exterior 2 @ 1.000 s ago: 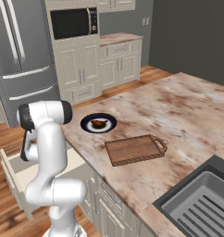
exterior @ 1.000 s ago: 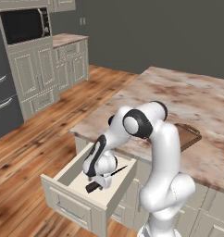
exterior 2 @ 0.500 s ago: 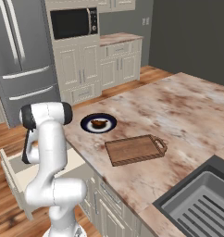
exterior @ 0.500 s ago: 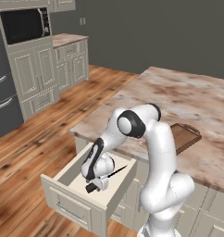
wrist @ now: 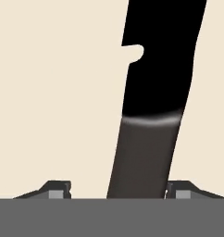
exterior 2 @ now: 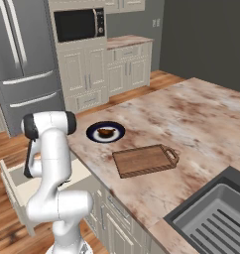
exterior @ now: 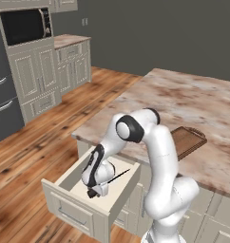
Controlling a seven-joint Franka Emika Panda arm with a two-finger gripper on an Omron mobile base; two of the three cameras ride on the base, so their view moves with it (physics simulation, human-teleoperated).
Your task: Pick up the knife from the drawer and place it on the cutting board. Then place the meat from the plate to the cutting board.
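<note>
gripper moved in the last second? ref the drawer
A little. The gripper stays low inside the drawer, over the knife; it shifted slightly toward the drawer front.

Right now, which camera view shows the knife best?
The hand view: the knife runs close up between the fingers, on the drawer's pale floor. The left base view shows its thin blade beside the arm; the right base view hides most of it behind the arm.

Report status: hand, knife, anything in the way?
Hand down in the open drawer, fingertips either side of knife handle, no grip confirmed. Cutting board bare, meat on plate. No obstruction seen.
</note>
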